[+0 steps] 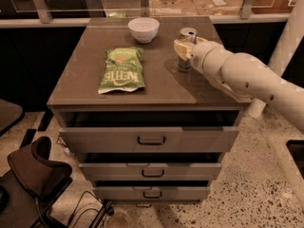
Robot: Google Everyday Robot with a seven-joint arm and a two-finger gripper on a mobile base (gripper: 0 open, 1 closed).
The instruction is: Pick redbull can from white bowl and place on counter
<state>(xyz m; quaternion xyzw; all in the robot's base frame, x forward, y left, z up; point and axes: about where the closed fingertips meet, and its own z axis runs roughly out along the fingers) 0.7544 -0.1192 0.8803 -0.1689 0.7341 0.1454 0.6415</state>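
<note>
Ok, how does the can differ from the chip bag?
The can stands upright, slim and silver, at the counter's right, with the pincer at its middle; the bag lies flat, wide and green, left of centre, with nothing touching it. Both are outside the bowl.
</note>
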